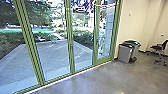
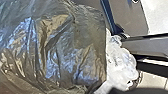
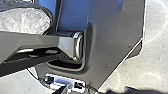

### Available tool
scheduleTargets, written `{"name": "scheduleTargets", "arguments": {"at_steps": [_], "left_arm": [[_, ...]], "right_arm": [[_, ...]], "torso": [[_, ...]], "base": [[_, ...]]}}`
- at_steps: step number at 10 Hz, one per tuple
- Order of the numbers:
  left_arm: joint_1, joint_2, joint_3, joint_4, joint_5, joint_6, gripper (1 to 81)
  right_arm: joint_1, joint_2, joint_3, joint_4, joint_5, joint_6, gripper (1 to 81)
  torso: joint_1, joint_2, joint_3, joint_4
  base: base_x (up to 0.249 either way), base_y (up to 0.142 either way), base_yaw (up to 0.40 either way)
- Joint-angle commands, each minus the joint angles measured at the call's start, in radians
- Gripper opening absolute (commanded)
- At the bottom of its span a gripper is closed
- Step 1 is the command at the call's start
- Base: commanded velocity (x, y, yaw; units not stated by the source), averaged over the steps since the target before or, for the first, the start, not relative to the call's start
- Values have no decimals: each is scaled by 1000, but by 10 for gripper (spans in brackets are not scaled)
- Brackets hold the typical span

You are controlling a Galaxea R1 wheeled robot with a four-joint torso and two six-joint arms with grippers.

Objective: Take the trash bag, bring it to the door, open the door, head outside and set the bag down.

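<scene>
Near the left wrist bulges the trash bag (image 2: 57, 47); jaws' hold, I cannot tell.

A dark, shiny trash bag (image 2: 55, 45) is bulging in creases near the left wrist camera. The green-framed glass door (image 1: 95, 50) is standing closed.
</scene>
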Motion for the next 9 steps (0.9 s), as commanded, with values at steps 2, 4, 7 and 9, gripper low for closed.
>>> {"name": "scheduleTargets", "arguments": {"at_steps": [2,4,7,9], "left_arm": [[-54,-1,4,14,61,5,10],[-55,-1,4,12,61,5,10],[-54,1,4,14,61,5,10],[-54,1,3,17,61,4,10]], "right_arm": [[43,5,2,-2,-69,-3,811],[43,5,2,-2,-69,-3,811],[44,7,0,-2,-69,-3,811],[44,7,0,-2,-68,-3,811]], "torso": [[0,0,0,0],[0,0,0,0],[0,0,0,0],[0,0,0,0]], "base": [[138,0,0],[138,0,0],[142,-42,0],[151,-71,0]]}}
